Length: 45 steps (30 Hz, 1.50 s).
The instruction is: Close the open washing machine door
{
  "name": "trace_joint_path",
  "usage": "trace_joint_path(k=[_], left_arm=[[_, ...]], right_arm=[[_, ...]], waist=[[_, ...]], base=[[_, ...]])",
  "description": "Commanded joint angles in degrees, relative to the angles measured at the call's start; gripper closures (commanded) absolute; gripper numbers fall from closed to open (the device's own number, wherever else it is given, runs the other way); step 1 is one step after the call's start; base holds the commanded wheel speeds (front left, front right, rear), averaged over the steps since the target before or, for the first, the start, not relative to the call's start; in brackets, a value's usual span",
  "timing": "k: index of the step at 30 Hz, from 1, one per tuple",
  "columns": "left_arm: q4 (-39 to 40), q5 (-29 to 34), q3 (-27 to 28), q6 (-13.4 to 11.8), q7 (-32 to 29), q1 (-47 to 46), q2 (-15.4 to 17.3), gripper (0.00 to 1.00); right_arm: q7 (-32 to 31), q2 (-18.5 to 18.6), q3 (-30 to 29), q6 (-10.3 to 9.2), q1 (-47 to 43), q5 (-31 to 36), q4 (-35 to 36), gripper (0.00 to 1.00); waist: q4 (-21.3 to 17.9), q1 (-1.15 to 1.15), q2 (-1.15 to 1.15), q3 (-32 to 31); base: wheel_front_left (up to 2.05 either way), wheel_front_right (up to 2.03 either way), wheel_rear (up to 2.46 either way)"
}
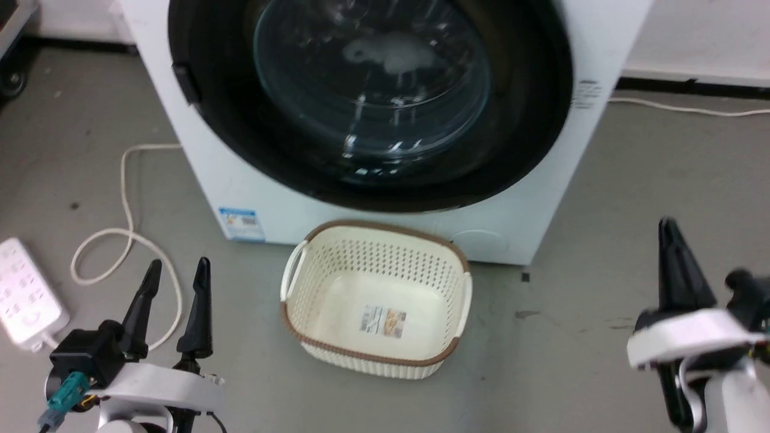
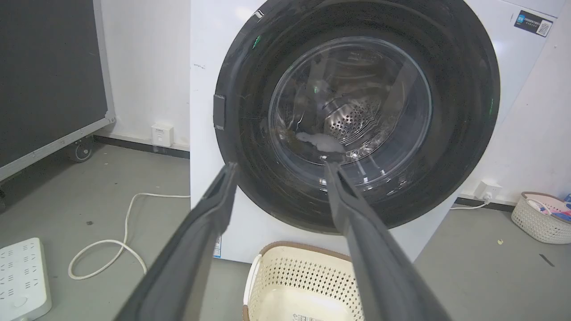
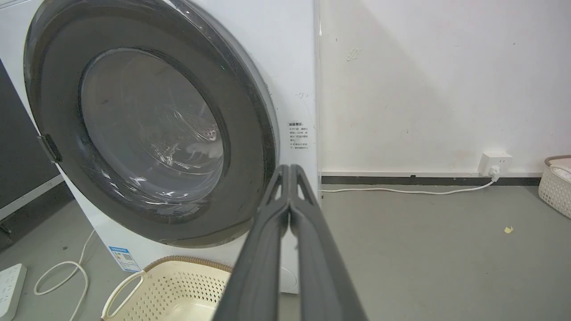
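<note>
The washing machine (image 1: pixel 252 186) is a big white box with a blue label at its lower front corner. Its round door (image 1: pixel 373 90), with a wide black rim and a clear glass bowl, lies flat against the machine's front (image 2: pixel 205 67), and the steel drum shows through the glass (image 2: pixel 357 116). My left gripper (image 1: pixel 179 264) hangs open at the lower left, well short of the machine, its fingers (image 2: pixel 214 209) framing the door's lower left. At the lower right my right gripper (image 1: pixel 666 228) is shut on nothing, pointing at the machine's right edge (image 3: pixel 290 168) beside the door (image 3: pixel 147 133).
A cream perforated basket (image 1: pixel 373 231) stands empty on the floor right before the machine. A white power strip (image 1: pixel 24 294) and a looped cable (image 1: pixel 126 198) lie at the left. A black wheeled case (image 2: pixel 49 76) stands far left, and another basket (image 2: pixel 542 218) far right.
</note>
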State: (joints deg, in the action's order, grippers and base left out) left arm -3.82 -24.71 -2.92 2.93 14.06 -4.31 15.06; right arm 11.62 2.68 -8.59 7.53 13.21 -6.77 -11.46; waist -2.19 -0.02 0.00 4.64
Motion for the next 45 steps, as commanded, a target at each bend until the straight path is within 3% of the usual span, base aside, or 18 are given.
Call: trace_joint_path(k=[1,9,15,16,17,45], left_arm=[[0.4,0.37,-0.07,-0.43,-0.18,0.95,-0.12,0.0],[0.78,0.63,-0.82,-1.31,-2.11,2.64,0.33,0.0],[0.88,1.6,-1.74,-2.23,-3.61,2.98,0.67,0.0],[0.98,1.68,-1.88,-2.53,-3.87,3.09,0.66,0.0],[1.01,1.72,-1.96,-2.65,-3.98,3.17,0.65,0.0],[0.1,1.01,-2.79,-3.68,-4.64,2.24,1.29,0.0]], right_arm=[[-0.31,0.2,0.24,-0.04,-2.1,-0.69,0.9,1.0],[-1.19,0.2,1.99,-0.04,-12.79,-2.44,6.08,1.0],[-2.67,0.2,3.77,-0.04,-16.09,-1.62,8.62,1.0],[-3.14,0.2,3.93,-0.04,-16.72,-1.62,9.33,0.71],[-3.35,0.2,3.96,-0.04,-17.0,-1.59,9.63,0.0],[-3.64,0.2,4.6,-0.04,-17.55,-2.16,10.53,0.0]], waist=[[-1.7,0.02,0.0,-1.83],[-2.49,0.02,0.0,-3.77],[-2.62,0.02,0.0,-4.09],[-2.55,0.02,0.0,-4.14],[-2.48,0.02,0.0,-4.17],[-1.4,0.02,0.0,-3.77]], base=[[0.0,0.0,0.0],[0.0,0.0,0.0],[0.0,0.0,0.0],[0.0,0.0,0.0],[0.0,0.0,0.0],[0.0,0.0,0.0]])
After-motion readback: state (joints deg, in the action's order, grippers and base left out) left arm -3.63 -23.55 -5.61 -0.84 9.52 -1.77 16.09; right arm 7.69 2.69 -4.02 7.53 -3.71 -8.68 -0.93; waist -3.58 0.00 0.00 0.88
